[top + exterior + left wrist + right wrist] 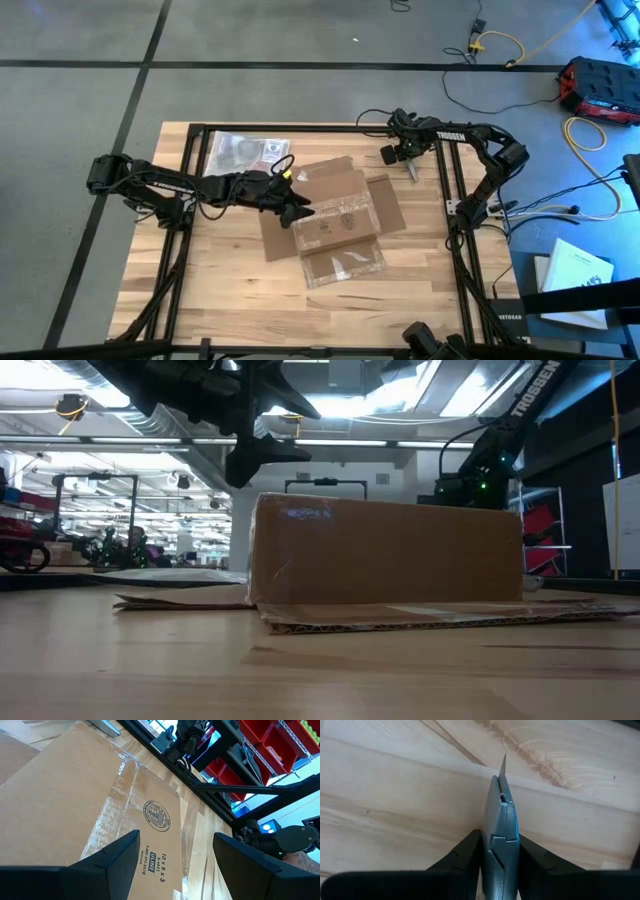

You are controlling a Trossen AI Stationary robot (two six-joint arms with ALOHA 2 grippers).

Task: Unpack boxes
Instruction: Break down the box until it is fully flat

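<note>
Hovering with fingers parted over the shallow brown cardboard box (335, 215) at mid-table, the left gripper (297, 212) held nothing, while the right gripper (501, 845) clamped a grey utility knife (501, 820) whose exposed blade risked gouging the wooden table (230, 290).

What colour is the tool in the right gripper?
Silvery grey tool, best seen in the right wrist view.
</note>
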